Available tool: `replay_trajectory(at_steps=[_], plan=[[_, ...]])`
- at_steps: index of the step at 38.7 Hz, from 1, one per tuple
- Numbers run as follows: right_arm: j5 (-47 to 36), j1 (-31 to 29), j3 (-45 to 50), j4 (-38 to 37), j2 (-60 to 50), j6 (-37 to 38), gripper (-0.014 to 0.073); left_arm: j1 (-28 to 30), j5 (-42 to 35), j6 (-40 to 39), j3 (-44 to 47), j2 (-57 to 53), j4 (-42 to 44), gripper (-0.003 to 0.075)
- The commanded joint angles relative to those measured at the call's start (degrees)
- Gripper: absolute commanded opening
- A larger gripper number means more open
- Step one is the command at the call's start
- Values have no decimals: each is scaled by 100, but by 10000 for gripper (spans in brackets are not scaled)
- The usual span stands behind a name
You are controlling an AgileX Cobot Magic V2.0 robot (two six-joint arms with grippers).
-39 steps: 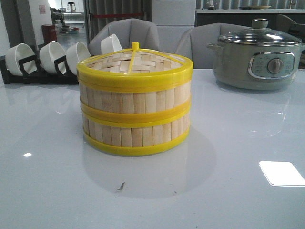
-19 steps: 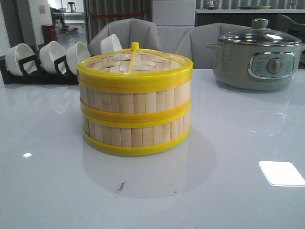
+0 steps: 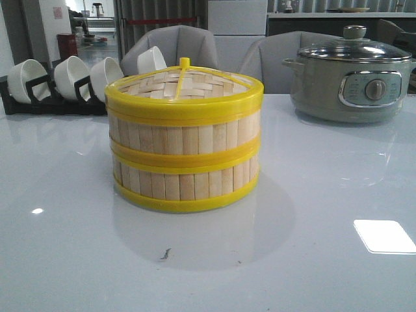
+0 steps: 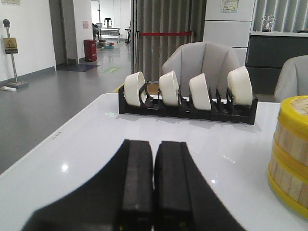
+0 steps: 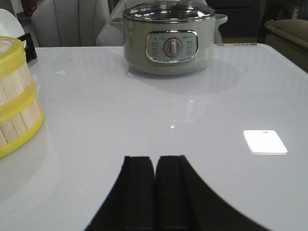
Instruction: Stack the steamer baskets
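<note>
Front view shows the steamer baskets (image 3: 184,140) already stacked mid-desk (image 3: 325,195), sitting between both arms, left hand (image 4: 153,192) and right hand (image 5: 154,192) both pressed together, neither looks nearer.

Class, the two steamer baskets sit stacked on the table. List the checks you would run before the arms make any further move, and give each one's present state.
1. Upper yellow-rimmed bamboo-slat basket sits level on the lower matching basket: ok.
2. Walls line up, no overhang: ok.
3. Left pincer shut, holding nothing: ok.
4. Right pincer shut, holding nothing: ok.
5. Both pincers apart from the stack: ok.
6. Grey-green electric pot with glass lid stands away from the stack: ok.
</note>
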Motion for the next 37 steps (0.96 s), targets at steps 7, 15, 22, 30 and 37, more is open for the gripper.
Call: replay_trajectory(at_steps=[7, 15, 22, 30, 37], plan=[[-388, -35, -88, 50, -117, -31, 66, 3, -525, -53, -3, -79, -49, 85], [-334, -35, -88, 50, -117, -31, 66, 3, -525, -53, -3, -79, -49, 85], [-334, -35, -88, 50, -117, -31, 66, 3, -525, -53, -3, -79, -49, 85], [-334, -35, -88, 50, -117, -31, 66, 3, -525, -53, -3, -79, -49, 85], [-334, -35, -88, 50, -117, -31, 66, 3, -525, -53, -3, -79, -49, 85]])
